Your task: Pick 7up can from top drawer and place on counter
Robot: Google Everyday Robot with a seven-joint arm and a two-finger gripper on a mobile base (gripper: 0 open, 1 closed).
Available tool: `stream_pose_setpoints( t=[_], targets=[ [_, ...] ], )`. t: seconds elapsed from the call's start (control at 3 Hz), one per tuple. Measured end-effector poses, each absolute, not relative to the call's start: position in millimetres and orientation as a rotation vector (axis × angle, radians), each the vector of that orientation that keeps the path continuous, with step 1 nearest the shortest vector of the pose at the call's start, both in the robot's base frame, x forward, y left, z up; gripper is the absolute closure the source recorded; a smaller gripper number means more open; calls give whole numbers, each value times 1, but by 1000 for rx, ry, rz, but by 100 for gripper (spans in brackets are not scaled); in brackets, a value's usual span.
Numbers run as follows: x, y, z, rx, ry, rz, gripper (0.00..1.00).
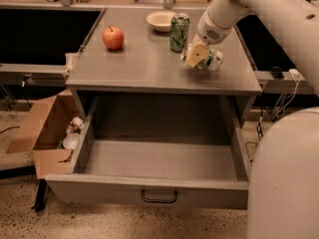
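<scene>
The gripper (pixel 199 58) is over the right part of the counter (pixel 144 63) and is opening around the 7up can (pixel 211 61). The can is white with green patches and lies tilted on its side between the fingers, at or just above the counter surface. The top drawer (pixel 159 161) stands pulled fully out below the counter, and its inside shows nothing in it. Its dark wire handle (pixel 159 197) is at the centre of the front panel.
A darker green patterned can (pixel 179 32) stands upright just left of the gripper. A red apple (pixel 113 38) sits on the counter's left part and a white bowl (pixel 160 20) at the back. An open cardboard box (pixel 47 133) stands on the floor at left.
</scene>
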State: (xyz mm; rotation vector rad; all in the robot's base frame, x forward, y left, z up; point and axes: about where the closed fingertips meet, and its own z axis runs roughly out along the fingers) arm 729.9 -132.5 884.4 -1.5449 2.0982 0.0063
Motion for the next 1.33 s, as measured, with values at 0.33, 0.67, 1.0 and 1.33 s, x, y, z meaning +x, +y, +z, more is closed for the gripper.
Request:
stream_pose_setpoints(
  t=[0.33,0.67,1.0,1.33],
  targets=[
    [730,-133,884,-1545,2098,6,53],
    [730,-132,884,-1545,2098,6,23],
    [730,-132,884,-1545,2098,6,0],
    [730,-132,884,-1545,2098,6,0]
  ],
)
